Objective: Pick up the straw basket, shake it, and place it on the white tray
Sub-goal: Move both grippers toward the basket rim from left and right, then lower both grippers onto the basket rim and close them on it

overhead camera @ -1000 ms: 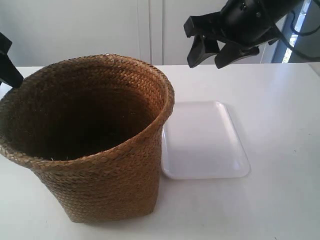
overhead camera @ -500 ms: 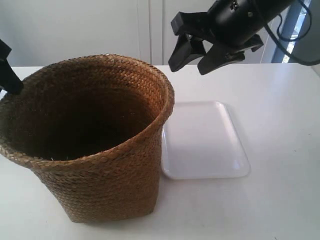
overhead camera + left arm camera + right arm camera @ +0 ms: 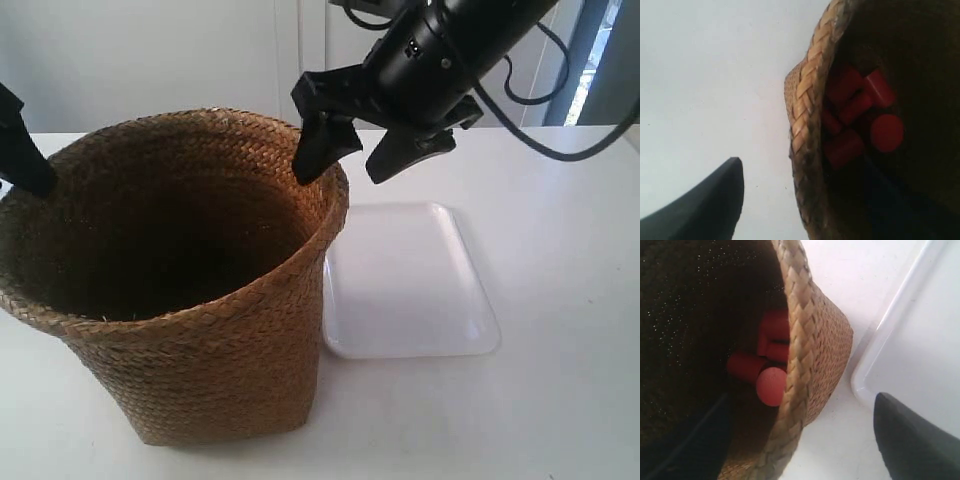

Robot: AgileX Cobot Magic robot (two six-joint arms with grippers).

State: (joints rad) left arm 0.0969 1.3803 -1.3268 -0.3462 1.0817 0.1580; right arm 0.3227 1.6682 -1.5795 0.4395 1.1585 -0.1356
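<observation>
Closest to us, the straw basket (image 3: 200, 330) stood upright on the white table (image 3: 560, 400), not yet lifted. Down in its dark inside we spotted red cylinders (image 3: 771, 385) lying in a heap, and we reckoned they were what the shake was for. Just beside the basket's base lay the white tray (image 3: 410, 290), bare and ready to receive it.

Further back, at the rim on the exterior view's left, the left gripper (image 3: 800, 205) hung with its jaws spread. One finger was outside the weave and clear of it, and a dim shape inside looked to us like the other. Farthest off, the right gripper (image 3: 343, 165) straddled the rim on the tray's side, jaws wide apart and pinching nothing. We judged the arms took opposite sides because so broad a basket needs an even lift.
</observation>
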